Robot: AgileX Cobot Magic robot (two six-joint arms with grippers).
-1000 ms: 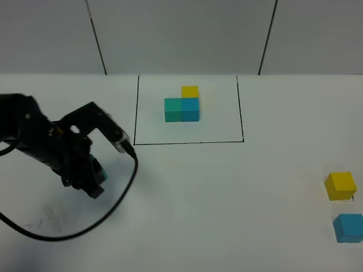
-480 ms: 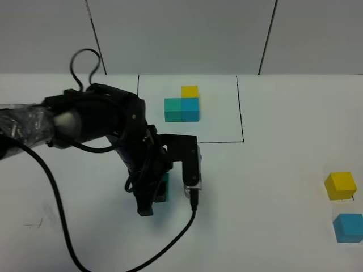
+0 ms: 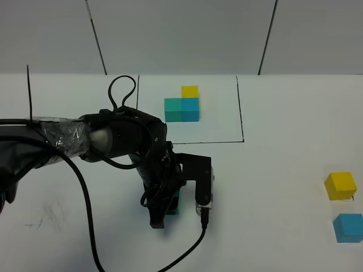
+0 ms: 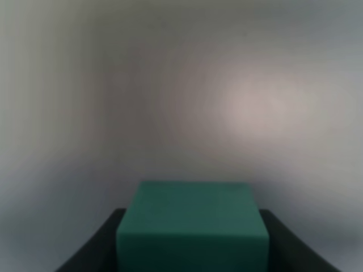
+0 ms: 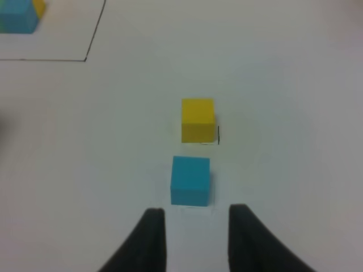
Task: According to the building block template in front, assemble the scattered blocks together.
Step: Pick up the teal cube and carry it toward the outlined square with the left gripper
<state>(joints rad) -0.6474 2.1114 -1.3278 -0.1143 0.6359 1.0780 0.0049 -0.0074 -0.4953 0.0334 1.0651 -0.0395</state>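
Carrying the teal-green cube, the left gripper has swung in from the far left to a spot a little in front of the building block template. Its jaws are clamped on the cube, which fills the gap between them in the left wrist view. The yellow cube and blue cube sit near each other, well to the right of the template and nearer the camera. The right gripper holds its jaws apart, with the blue cube just ahead of the gap.
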